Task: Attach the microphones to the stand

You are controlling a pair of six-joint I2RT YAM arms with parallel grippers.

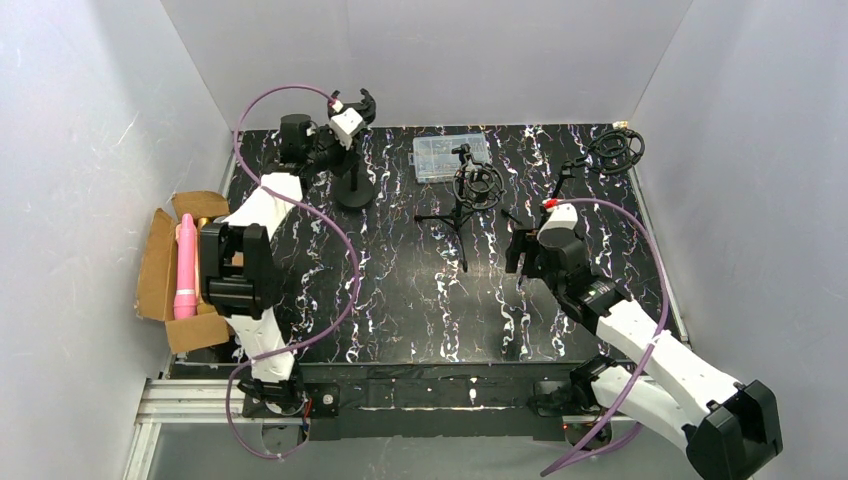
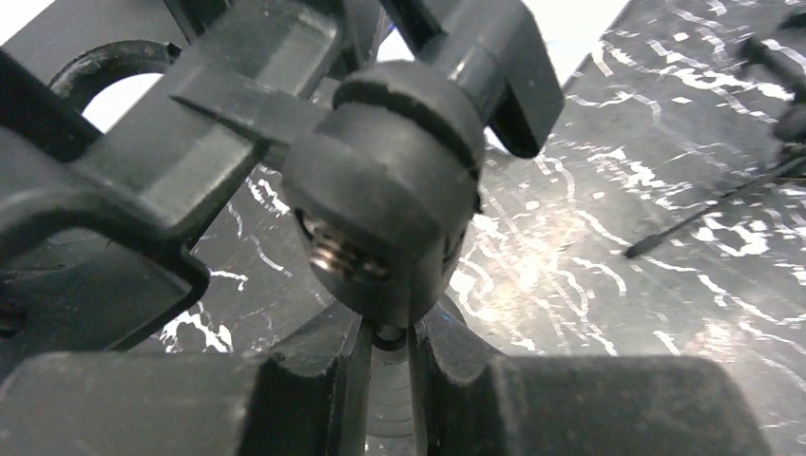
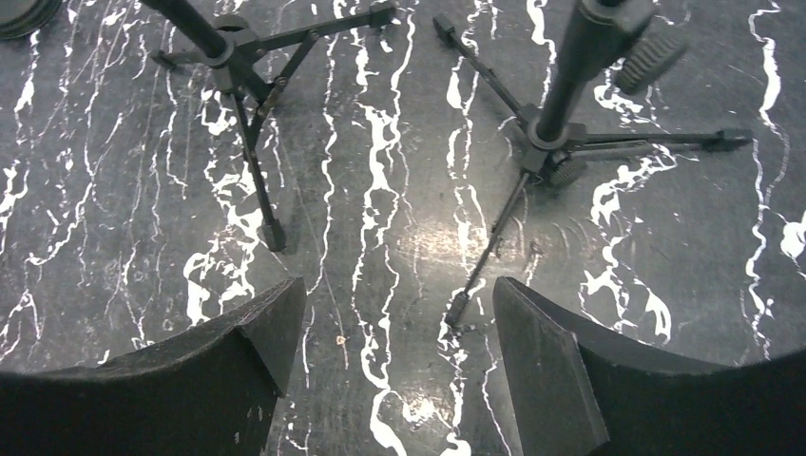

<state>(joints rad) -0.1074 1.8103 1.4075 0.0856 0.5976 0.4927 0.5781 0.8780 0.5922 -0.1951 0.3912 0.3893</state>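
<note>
A pink microphone [image 1: 186, 268] lies in a cardboard box [image 1: 152, 268] off the table's left edge, with a gold one [image 1: 203, 222] partly hidden beside it. A round-base stand [image 1: 352, 190] stands at the back left, with an empty black clip [image 1: 362, 102] on top. My left gripper [image 1: 348, 140] is shut on that stand's thin pole just under the clip joint [image 2: 390, 199]; in the left wrist view the gripper [image 2: 388, 347] pinches the pole. My right gripper [image 1: 520, 255] is open and empty above the table, its fingers [image 3: 257, 332] wide apart.
A tripod stand with a ring mount [image 1: 472, 188] stands at centre back; its legs [image 3: 238, 57] show in the right wrist view. A second tripod stand [image 1: 610, 150] is at the back right, its base [image 3: 546, 142] just ahead of my right gripper. A clear plastic case [image 1: 450, 157] lies at the back.
</note>
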